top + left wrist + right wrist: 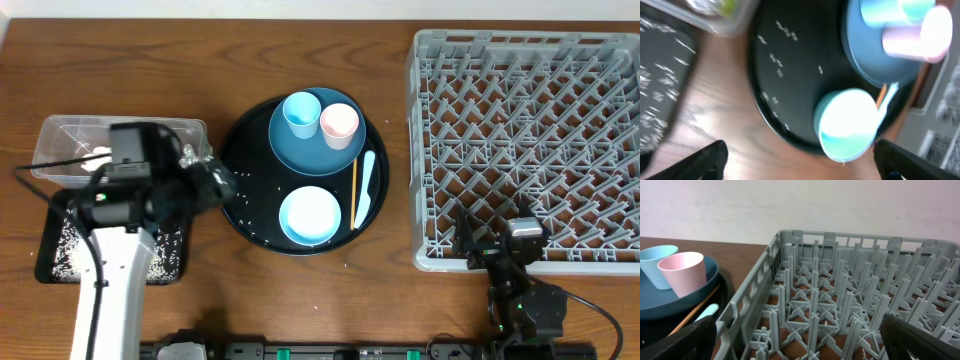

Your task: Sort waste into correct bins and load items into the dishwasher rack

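Observation:
My left gripper [800, 167] is open and empty, over the table at the round tray's left rim, beside the clear tub [60, 140]. The tub holds foil and a yellowish scrap [715, 7]. Rice grains cover the shallow black tray [60, 250]. On the dark-blue plate [300, 155] stand a light-blue cup [300, 113] and a pink cup [339, 124]. The pale-blue bowl [310, 215], white spoon [365, 190] and chopstick [354, 190] lie beside it. My right gripper [800, 345] is open over the front edge of the grey rack [530, 150].
The large round black tray [240, 150] carries the dishes and some scattered rice grains [775, 60]. The rack fills the right side of the table. Bare wood lies between the round tray and the rack.

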You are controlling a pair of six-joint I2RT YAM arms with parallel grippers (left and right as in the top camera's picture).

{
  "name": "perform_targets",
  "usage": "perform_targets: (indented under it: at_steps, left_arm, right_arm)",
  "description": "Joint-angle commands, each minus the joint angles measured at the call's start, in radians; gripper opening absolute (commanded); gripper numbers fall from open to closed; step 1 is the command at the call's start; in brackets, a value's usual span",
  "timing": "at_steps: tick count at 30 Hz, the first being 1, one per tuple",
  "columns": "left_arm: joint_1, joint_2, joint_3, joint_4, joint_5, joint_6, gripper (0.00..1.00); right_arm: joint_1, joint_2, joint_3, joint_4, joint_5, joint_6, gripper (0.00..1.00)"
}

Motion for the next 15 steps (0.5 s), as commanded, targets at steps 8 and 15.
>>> perform_targets:
  at_steps: [8, 15]
  left_arm:
    - [-0.230, 0.013, -0.089, -0.024, 0.061, -0.006, 0.79]
    - [-0.324, 0.021, -0.174, 0.092, 0.061, -0.038, 0.73]
  right_arm:
    - [0.005, 0.000, -0.001, -0.004, 0.003, -0.008, 0.99]
    - [0.005, 0.000, -0.001, -0.004, 0.003, -0.008, 0.99]
